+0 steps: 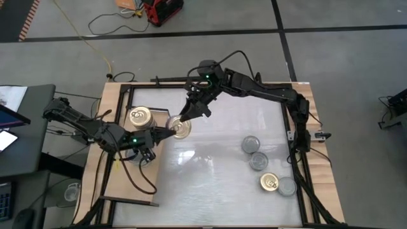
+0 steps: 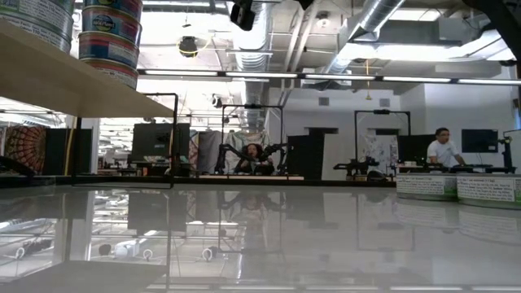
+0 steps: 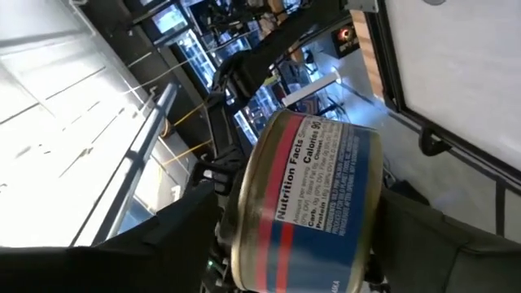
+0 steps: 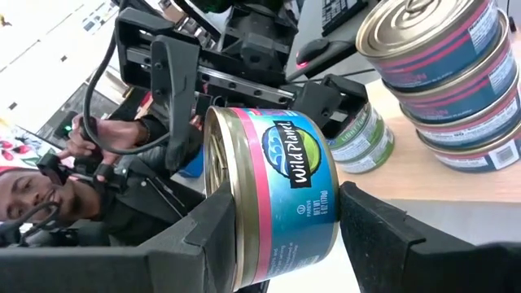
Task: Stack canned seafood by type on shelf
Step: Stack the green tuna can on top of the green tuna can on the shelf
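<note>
high view, right hand (image 1: 186, 117): above the table's (image 1: 210, 191) 10 o'clock part, half closed on the held tin (image 1: 180, 128), which hangs clear of the table.
high view, left hand (image 1: 166, 131): reaches to the same tin from its 9 o'clock side; whether it grips, I cannot tell.
high view, shelf (image 1: 136, 186): wooden board along the table's 9 o'clock edge, with a gold-top stack (image 1: 140, 116) on it, just beside the held tin.
high view, loose tins (image 1: 258, 161): four lie at the table's 4 o'clock corner, three silver-topped and one gold-topped.
low view: the shelf board (image 2: 73, 81) runs in at 10 o'clock, carrying a column of tins (image 2: 110, 32).
left wrist view: the held tin (image 3: 309, 203) fills the middle, on edge, its nutrition label facing me.
right wrist view: my fingers (image 4: 391, 236) flank the held tin (image 4: 277, 191); beyond it the blue-and-pink stack (image 4: 440, 81) stands on the shelf, green-label tins (image 4: 366, 138) behind.
progress: I judge the job about halfway; this tin and the four loose ones are not yet stacked.
</note>
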